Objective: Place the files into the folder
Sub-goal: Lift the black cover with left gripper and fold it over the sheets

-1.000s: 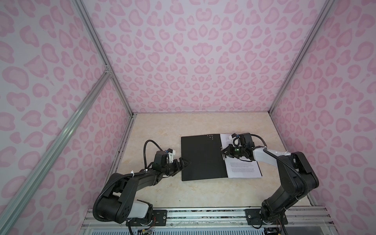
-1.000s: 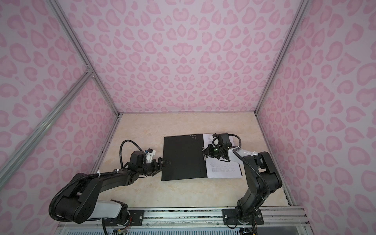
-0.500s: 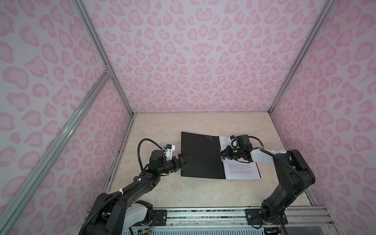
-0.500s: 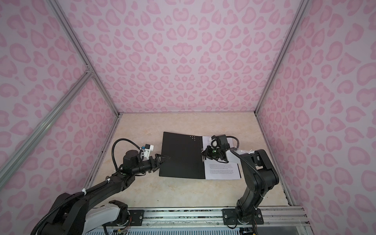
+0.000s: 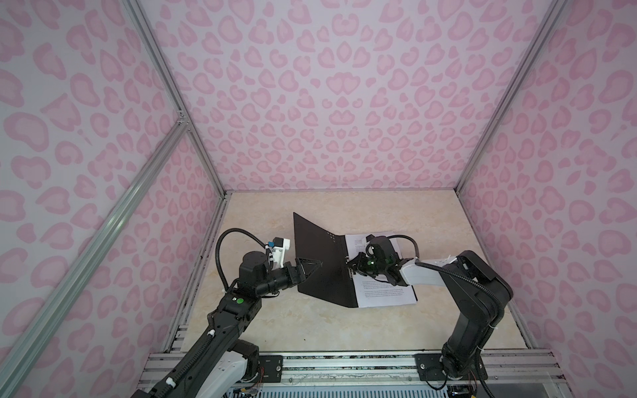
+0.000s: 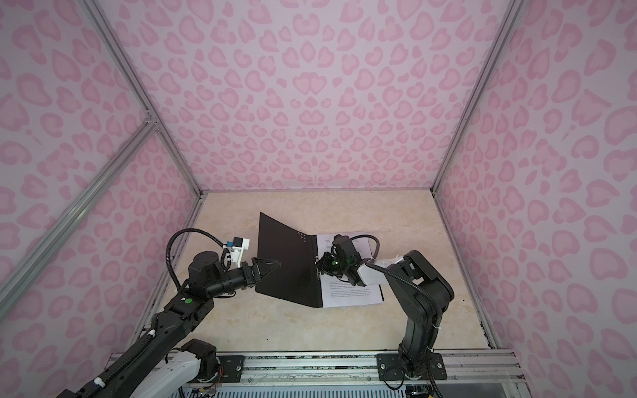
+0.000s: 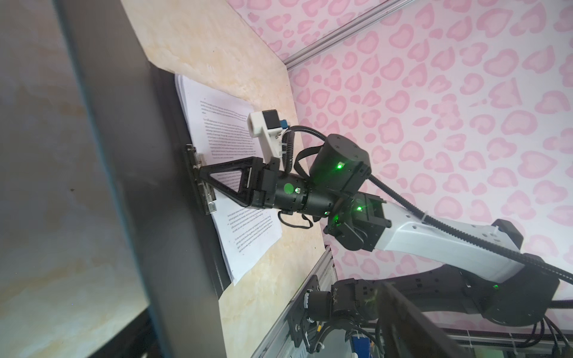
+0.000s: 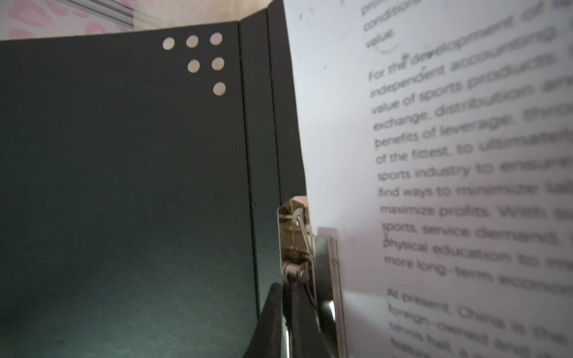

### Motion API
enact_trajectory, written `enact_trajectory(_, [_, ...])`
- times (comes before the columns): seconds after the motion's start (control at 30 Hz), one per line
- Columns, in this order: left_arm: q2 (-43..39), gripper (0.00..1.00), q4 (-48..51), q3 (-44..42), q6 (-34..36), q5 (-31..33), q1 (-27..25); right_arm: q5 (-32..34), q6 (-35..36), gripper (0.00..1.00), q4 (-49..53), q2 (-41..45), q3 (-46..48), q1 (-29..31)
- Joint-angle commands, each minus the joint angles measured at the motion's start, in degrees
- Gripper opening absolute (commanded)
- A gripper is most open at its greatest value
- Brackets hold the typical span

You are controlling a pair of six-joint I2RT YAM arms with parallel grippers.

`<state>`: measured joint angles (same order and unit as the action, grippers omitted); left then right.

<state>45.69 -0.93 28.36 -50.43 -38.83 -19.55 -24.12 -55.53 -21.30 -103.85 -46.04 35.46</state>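
- shows the folder (image 5: 324,241) open on a pale marbled table (image 5: 310,327) inside a booth with pink-patterned walls (image 5: 344,103), black inside facing up in both top views.
- places the metal clip (image 7: 203,183) on the folder's spine, about midway along it, silver against the black.
- finds the cover on the left arm's side of the clip tilted up off the table, free edge raised, six small round holes (image 8: 193,65) punched close to the spine at the end far from the robot's base.
- finds the files (image 5: 386,293), a stack of white sheets with dense black print, lying flat on the other cover, on the right arm's side of the clip, inner edge right against the clip, a dark sliver of cover showing past the outer edge.
- puts the left gripper (image 5: 317,265) well away from the clip, at the raised cover's free edge, jaws spread wide, one triangular finger over the black face; cannot tell whether touching the cover.
- puts the right gripper (image 5: 350,266) right at the clip, above the files, fingers (image 8: 273,310) almost pressed together with only a thin slit between, tips against the metal; cannot tell whether pinching any part of it.
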Motion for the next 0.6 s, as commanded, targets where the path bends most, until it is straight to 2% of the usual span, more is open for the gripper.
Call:
enact_trajectory(0.0, [-1.5, 0.96, 6.3, 1.1, 2.4, 1.0, 0.0, 5.5, -5.5, 0.20, -6.1, -2.3, -2.8, 3.6])
enact_trajectory(0.07, [-1.4, 0.96, 6.7, 1.4, 2.6, 1.0, 0.0, 5.9, -5.3, 0.30, -4.5, -4.0, -6.3, 5.4])
enact_trajectory(0.1, [-1.1, 0.96, 6.9, 1.6, 2.8, 1.0, 0.0, 5.6, -4.8, 0.39, -3.4, -4.8, -8.1, 6.0])
enact_trajectory(0.27, [0.3, 0.96, 9.1, 4.6, 4.3, 1.1, 0.0, 5.9, 0.0, 0.70, 3.6, -2.6, -11.1, 4.7])
enact_trajectory(0.3, [0.5, 0.96, 9.5, 5.4, 4.5, 1.3, 0.0, 5.3, 1.9, 0.87, 5.5, -1.4, -11.5, 4.0])
enact_trajectory(0.33, [0.7, 0.96, 9.8, 6.2, 4.8, 1.2, 0.0, 4.7, 3.8, 0.97, 7.7, -0.2, -12.0, 3.2])
enact_trajectory(0.5, [4.8, 0.96, 9.8, 10.3, 5.6, 0.4, -0.2, 5.8, 15.6, 0.97, 23.3, 9.5, -13.1, -4.4])
enact_trajectory(0.57, [6.9, 0.96, 9.0, 11.5, 5.6, 0.6, -0.7, 5.5, 17.7, 0.97, 26.0, 12.7, -11.7, -8.4])
